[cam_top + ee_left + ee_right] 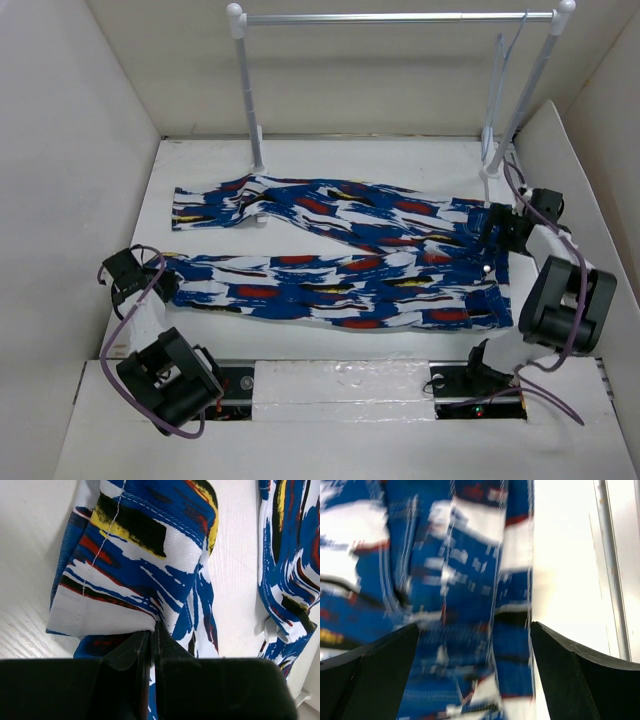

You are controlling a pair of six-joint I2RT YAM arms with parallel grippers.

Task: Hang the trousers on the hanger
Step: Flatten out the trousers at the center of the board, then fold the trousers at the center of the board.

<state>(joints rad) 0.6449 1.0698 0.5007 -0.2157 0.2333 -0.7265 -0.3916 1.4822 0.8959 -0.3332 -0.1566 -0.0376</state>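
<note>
The trousers (350,250) lie flat on the white table, legs to the left, waist to the right. My left gripper (165,280) is at the cuff of the near leg. In the left wrist view its jaws (152,630) are shut on the cuff's hem (110,605). My right gripper (495,235) hovers over the waistband. In the blurred right wrist view it (474,630) is open, with the waist cloth (460,580) between the fingers but not gripped. The hanger (497,75) hangs from the right end of the rail, apart from both grippers.
A rack with white posts (245,90) and a metal rail (400,17) stands at the back; its left foot touches the far trouser leg. White walls enclose the table on the left, back and right. The far leg's cuff (290,580) lies beside the held cuff.
</note>
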